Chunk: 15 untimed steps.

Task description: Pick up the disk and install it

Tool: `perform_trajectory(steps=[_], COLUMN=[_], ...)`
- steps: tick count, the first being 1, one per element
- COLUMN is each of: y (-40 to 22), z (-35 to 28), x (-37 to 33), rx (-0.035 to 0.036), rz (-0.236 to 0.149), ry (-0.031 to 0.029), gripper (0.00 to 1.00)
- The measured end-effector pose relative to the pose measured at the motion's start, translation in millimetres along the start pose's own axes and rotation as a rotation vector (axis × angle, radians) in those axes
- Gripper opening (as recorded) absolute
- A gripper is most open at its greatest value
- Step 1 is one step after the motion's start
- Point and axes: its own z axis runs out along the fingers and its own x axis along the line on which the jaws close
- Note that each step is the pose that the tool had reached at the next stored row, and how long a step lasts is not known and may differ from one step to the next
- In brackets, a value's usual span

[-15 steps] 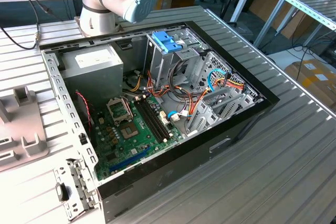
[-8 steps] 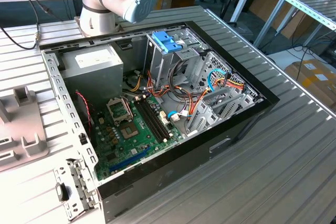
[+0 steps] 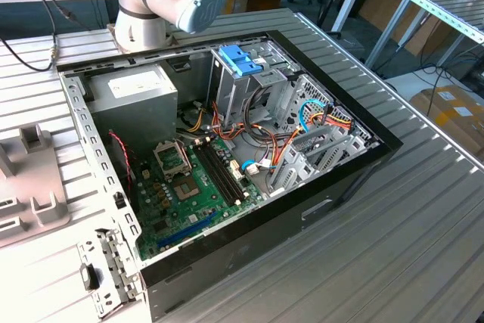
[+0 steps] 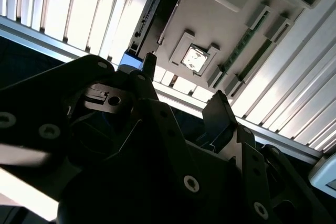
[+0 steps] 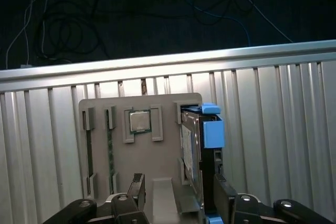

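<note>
The pick-up step appears to be in hand. The claw (image 5: 180, 188) hangs open and empty over the grey holder (image 5: 167, 103), which lies on the ribbed desk (image 5: 273, 140) at the exterior view's left of the open computer case (image 3: 249, 240). The disk (image 5: 192, 150) stands on edge in a slot at one side of the holder, closer to one claw finger than the other. A sound grasp likely calls for centring both fingers across its blue rails before closing.
</note>
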Motion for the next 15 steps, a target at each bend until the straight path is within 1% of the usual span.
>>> perform_trajectory(steps=[3,6,8,15], y=[0.2,0.3,0.4,0.5], z=[0.2,0.4,1.6,2.5], x=[-2.3,-3.1,-4.4,-5.2], rx=[-0.0001,-0.0001,0.0000,0.0000], rz=[0.000,0.000,0.000,0.000], ry=[0.0000,0.0000,0.0000,0.0000], gripper=[0.63,0.63,0.63,0.63])
